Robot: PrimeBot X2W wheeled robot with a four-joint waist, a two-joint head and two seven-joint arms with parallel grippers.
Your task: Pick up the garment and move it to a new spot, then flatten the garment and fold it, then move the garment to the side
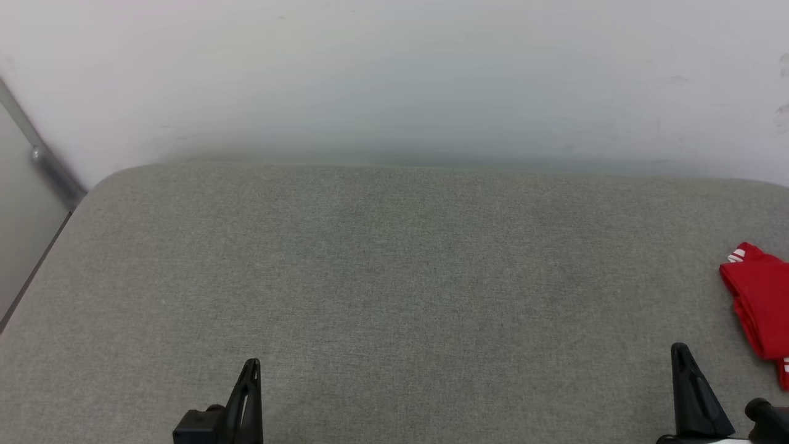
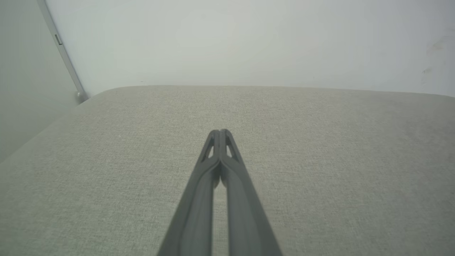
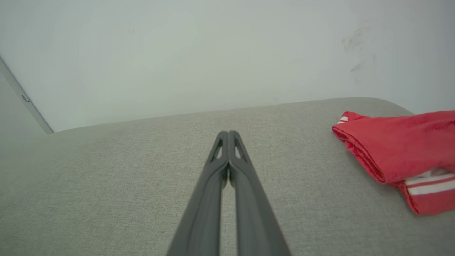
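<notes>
The garment [image 1: 761,302] is a red cloth with red-and-white striped trim, bunched and folded over at the right edge of the grey padded surface. In the right wrist view the garment [image 3: 401,149] lies off to the right of my fingers, apart from them. My right gripper [image 1: 680,349] stands near the front edge, left of the garment, shut with nothing between its fingers [image 3: 228,134]. My left gripper [image 1: 252,364] stands at the lower left, far from the garment, also shut and empty [image 2: 220,132].
The grey fabric surface [image 1: 382,277] spreads wide between the two grippers and back to a pale wall [image 1: 394,80]. A metal strip [image 1: 43,160] runs down the wall at the far left, past the surface's rounded corner.
</notes>
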